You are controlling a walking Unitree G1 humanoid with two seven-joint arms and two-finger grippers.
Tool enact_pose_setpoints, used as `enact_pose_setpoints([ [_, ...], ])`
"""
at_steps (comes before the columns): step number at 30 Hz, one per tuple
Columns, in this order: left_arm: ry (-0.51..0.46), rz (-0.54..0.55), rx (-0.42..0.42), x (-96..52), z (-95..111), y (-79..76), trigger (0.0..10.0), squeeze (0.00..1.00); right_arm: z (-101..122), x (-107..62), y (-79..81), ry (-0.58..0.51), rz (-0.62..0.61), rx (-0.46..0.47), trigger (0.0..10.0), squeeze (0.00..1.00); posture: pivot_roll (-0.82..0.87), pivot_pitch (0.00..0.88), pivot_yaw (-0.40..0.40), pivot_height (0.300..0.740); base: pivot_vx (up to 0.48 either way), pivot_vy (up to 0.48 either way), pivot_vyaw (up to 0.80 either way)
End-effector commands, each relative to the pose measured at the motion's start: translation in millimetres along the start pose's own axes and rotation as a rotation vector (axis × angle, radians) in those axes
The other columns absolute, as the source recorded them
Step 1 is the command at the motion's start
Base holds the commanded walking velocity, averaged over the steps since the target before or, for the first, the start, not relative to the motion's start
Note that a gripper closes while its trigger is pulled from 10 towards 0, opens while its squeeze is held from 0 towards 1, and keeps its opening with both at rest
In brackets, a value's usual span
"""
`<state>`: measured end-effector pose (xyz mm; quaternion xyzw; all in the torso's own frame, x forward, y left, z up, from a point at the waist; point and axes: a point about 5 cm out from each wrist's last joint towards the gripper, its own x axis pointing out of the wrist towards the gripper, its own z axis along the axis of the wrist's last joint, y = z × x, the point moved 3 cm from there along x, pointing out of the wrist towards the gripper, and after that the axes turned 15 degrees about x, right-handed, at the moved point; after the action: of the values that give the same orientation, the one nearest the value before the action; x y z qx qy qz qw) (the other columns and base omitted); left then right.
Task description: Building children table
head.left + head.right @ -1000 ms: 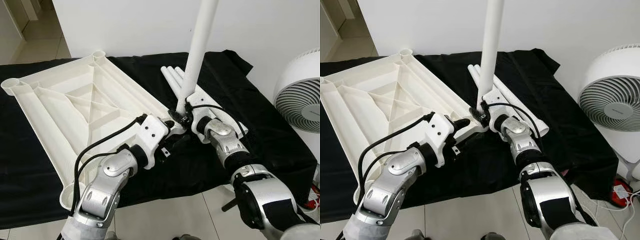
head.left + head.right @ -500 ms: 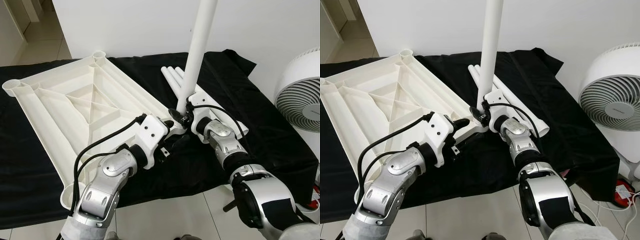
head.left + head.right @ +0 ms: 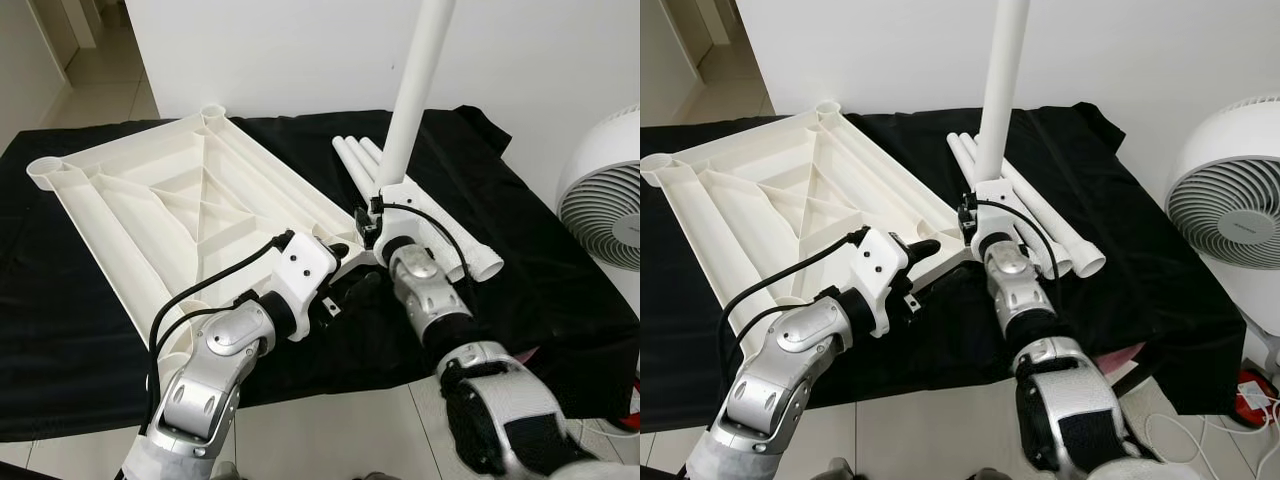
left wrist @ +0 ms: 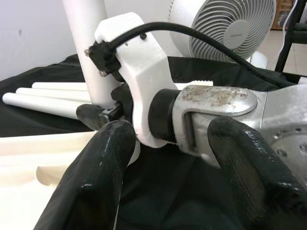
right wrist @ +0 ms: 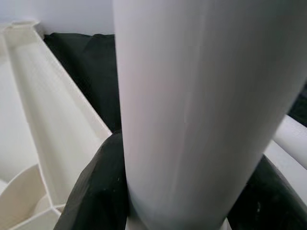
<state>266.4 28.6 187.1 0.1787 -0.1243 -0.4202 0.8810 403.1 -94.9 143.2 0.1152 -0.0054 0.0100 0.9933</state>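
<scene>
The white table top [image 3: 170,215] lies upside down on a black cloth [image 3: 560,300], its ribbed underside facing up, filling the left and centre of the left eye view. Round leg sockets show at its far corners, in the upper left of that frame.

The right gripper [image 3: 970,222] sits at the centre of the frame, at the near right corner of the table top. Its fingers [image 5: 98,191] are clamped on either side of a white table leg [image 3: 415,90], which stands nearly upright and runs out of the top of the frame. The foot of the leg appears to rest at the corner socket, though the gripper hides the joint itself.

The left gripper [image 3: 345,262] lies just left of centre, pointing toward the same corner. Its fingers [image 4: 100,177] are held apart, with the wrist of the right arm between them in the left wrist view; they appear to close on nothing.

Three more white legs [image 3: 1040,215] lie side by side on the cloth, just right of the upright leg, slanting toward the lower right.

A white fan [image 3: 1230,200] stands at the right edge of the frame, beyond the cloth. Pale floor tiles [image 3: 330,430] run along the bottom.
</scene>
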Motion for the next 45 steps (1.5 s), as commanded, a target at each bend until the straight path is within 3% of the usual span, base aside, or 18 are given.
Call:
enact_pose_setpoints([
  [1, 0.014, 0.045, -0.008, 0.9, -1.7, 0.3, 10.0, 0.0, -13.1, -6.0, -5.2, 0.028, -0.06, 0.019, 10.0, 0.0, -0.02, 0.028, -0.013, 0.74, 0.0, 0.0, 0.0],
  [7, 0.014, 0.044, -0.012, 0.8, -1.8, -0.4, 10.0, 0.0, -4.1, -6.0, 3.5, -0.017, -0.001, 0.041, 10.0, 0.0, -0.02, 0.027, -0.014, 0.74, 0.0, 0.0, 0.0],
  [8, 0.014, 0.044, -0.012, 0.8, -1.9, -0.3, 10.0, 0.0, -1.9, -5.8, 1.9, -0.023, 0.001, 0.039, 10.0, 0.14, -0.02, 0.025, -0.019, 0.74, 0.0, 0.0, 0.0],
  [9, 0.014, 0.044, -0.012, 0.8, -1.9, -0.3, 10.0, 0.0, -1.9, -5.8, 1.9, -0.023, 0.001, 0.039, 10.0, 0.14, -0.02, 0.025, -0.019, 0.74, 0.0, 0.0, 0.0],
  [10, 0.014, 0.045, -0.011, 0.8, -1.9, -0.1, 10.0, 0.0, -0.7, -5.9, 1.8, -0.021, 0.011, 0.044, 10.0, 1.0, -0.02, 0.025, -0.019, 0.74, 0.0, 0.0, 0.0],
  [17, 0.013, 0.05, -0.011, 1.3, -1.8, -0.6, 10.0, 0.0, 3.2, -8.2, 7.0, -0.011, 0.115, 0.103, 10.0, 1.0, -0.02, 0.019, -0.026, 0.74, 0.0, 0.0, 0.0],
  [19, 0.013, 0.052, -0.011, 1.5, -1.8, -0.4, 10.0, 0.0, 3.8, -8.1, 7.2, 0.003, 0.166, 0.096, 10.0, 0.95, -0.02, 0.017, -0.029, 0.74, 0.0, 0.0, 0.0],
  [20, 0.013, 0.054, -0.011, 1.7, -1.8, -0.2, 10.0, 0.0, 4.2, -7.4, 6.7, 0.02, 0.228, 0.07, 10.0, 0.0, -0.02, 0.016, -0.03, 0.74, 0.0, 0.0, 0.0],
  [22, 0.013, 0.055, -0.01, 2.0, -1.8, -0.1, 10.0, 0.0, 3.2, -6.3, 4.5, 0.049, 0.283, 0.046, 10.0, 0.0, -0.02, 0.017, -0.031, 0.74, 0.0, 0.0, 0.0],
  [24, 0.013, 0.057, -0.01, 2.3, -1.9, 0.5, 10.0, 0.0, 4.3, -4.6, 0.5, 0.087, 0.409, -0.034, 10.0, 0.0, -0.02, 0.018, -0.031, 0.74, 0.0, 0.0, 0.0],
  [26, 0.013, 0.057, -0.01, 2.3, -1.9, 0.5, 10.0, 0.0, 4.3, -4.6, 0.5, 0.087, 0.409, -0.034, 10.0, 0.0, -0.02, 0.018, -0.031, 0.74, 0.0, 0.0, 0.0],
  [30, 0.014, 0.061, -0.005, 2.4, -2.0, 2.4, 10.0, 0.0, 5.9, -2.7, -2.9, 0.125, 0.536, -0.17, 10.0, 0.0, -0.02, 0.021, -0.026, 0.74, 0.0, 0.0, 0.0],
  [40, 0.017, 0.07, 0.001, 1.9, -2.0, 5.7, 10.0, 0.0, 10.9, 4.1, -5.9, 0.165, 0.586, -0.271, 10.0, 0.0, -0.01, 0.029, -0.018, 0.74, 0.0, 0.0, 0.0],
  [41, 0.018, 0.073, 0.003, 1.8, -1.9, 6.2, 10.0, 0.0, 12.0, 5.5, -5.2, 0.178, 0.594, -0.28, 9.3, 0.0, -0.01, 0.032, -0.018, 0.74, 0.0, 0.0, 0.0],
  [44, 0.018, 0.074, 0.003, 1.8, -1.9, 6.4, 10.0, 0.0, 12.0, 5.5, -4.5, 0.183, 0.601, -0.282, 9.3, 0.0, -0.01, 0.032, -0.018, 0.74, 0.0, 0.0, 0.0],
  [45, 0.019, 0.075, 0.005, 1.7, -1.8, 6.6, 10.0, 0.0, 11.3, 5.3, -3.7, 0.187, 0.607, -0.283, 2.6, 0.0, -0.01, 0.032, -0.018, 0.74, 0.0, 0.0, 0.0],
])
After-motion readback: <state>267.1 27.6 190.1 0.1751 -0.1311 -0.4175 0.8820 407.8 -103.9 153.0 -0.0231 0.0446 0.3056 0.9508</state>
